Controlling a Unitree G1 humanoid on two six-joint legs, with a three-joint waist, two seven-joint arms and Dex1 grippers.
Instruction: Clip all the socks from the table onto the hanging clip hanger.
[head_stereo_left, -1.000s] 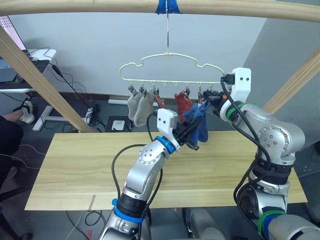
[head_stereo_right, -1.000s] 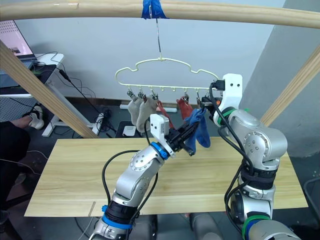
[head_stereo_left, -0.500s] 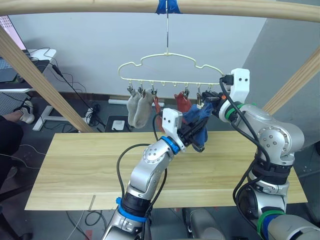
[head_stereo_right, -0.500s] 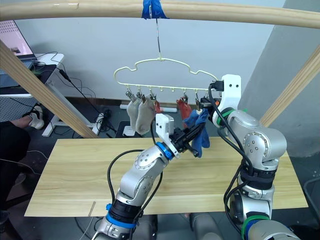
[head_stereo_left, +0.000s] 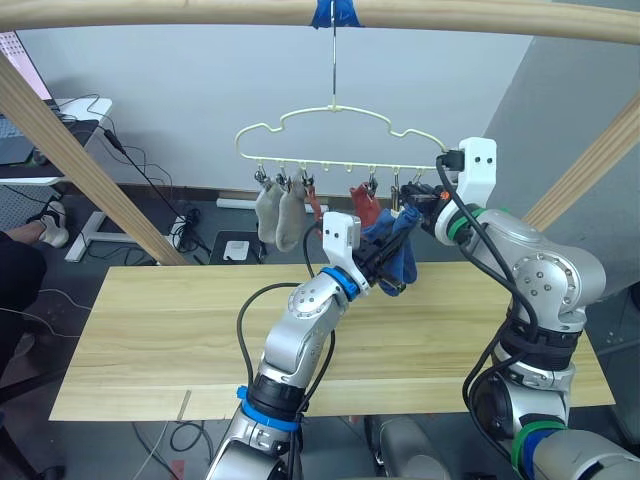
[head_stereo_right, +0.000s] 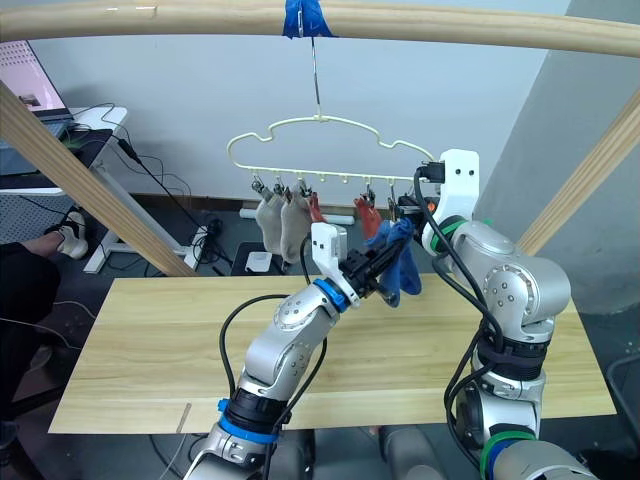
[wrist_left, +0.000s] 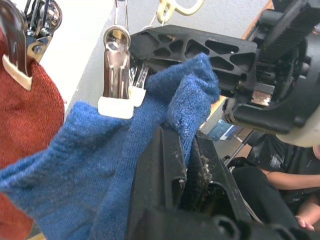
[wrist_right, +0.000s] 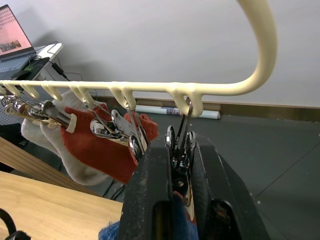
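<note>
Clamped by the left gripper (wrist_left: 187, 165) on a fold of blue sock (wrist_left: 100, 165), fingers pinched together on the knit so the cuff can be lifted toward the metal clip (wrist_left: 116, 75) just above it. Squeezed by the right gripper (wrist_right: 179, 165) around the end clip (wrist_right: 180, 145) of the clip hanger (head_stereo_left: 340, 125), jaws pressing on the clip's handles, probably to spring it apart for the cuff. Beside these, a second blue sock (head_stereo_left: 405, 255) already hanging, touching the held one. Further along the bar, two rust-red socks (head_stereo_left: 362, 208) and two light grey socks (head_stereo_left: 278, 215) pinned in a row, each under its own clip. Below, the table (head_stereo_left: 150, 330) of pale planks, with no sock seen lying on it, so likely the last one in hand. Overhead, the wooden pole (head_stereo_left: 200, 12) bearing the hanger's hook under blue tape (head_stereo_left: 335, 12). Against a second ago: left gripper barely moved, blue sock held in about the same place under the end clip; right gripper kept in much the same place at the bar's right end; hanging socks unchanged in order.
</note>
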